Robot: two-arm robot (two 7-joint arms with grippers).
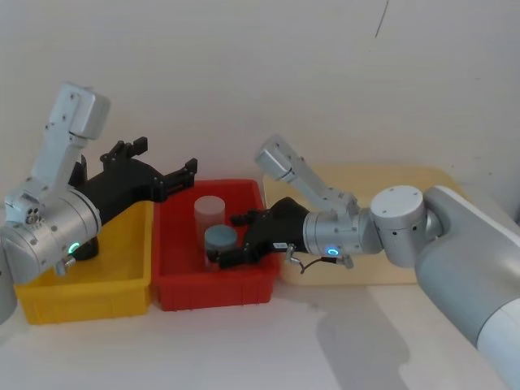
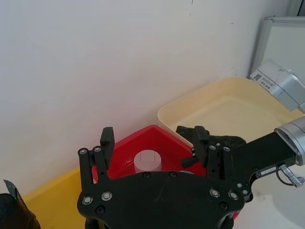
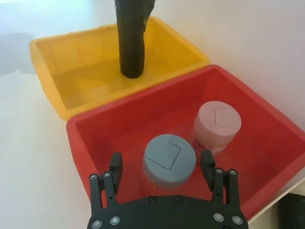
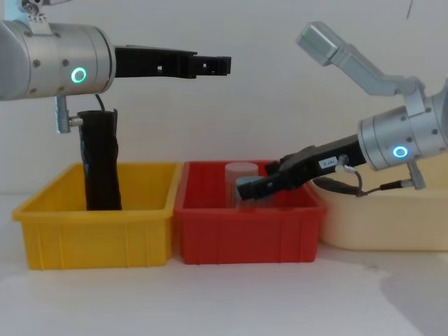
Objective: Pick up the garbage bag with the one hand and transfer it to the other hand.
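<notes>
The garbage bag (image 4: 101, 161) is a black roll standing upright in the yellow bin (image 4: 42, 210); it also rises from that bin in the right wrist view (image 3: 132, 43). No label band shows on it. My left gripper (image 1: 162, 156), on the green-lit arm, hangs open and empty high above the line where the yellow and red bins meet, well above the roll's top (image 4: 220, 65). My right gripper (image 3: 161, 161), with a white sticker, is down inside the red bin (image 1: 244, 292), open, with its fingers on either side of a grey-lidded jar (image 3: 169, 157).
A pale pink jar (image 3: 217, 124) stands behind the grey one in the red bin. A beige tray (image 4: 392, 224) lies to the right of the bins. A dark object (image 3: 291, 210) shows just past the red bin's corner.
</notes>
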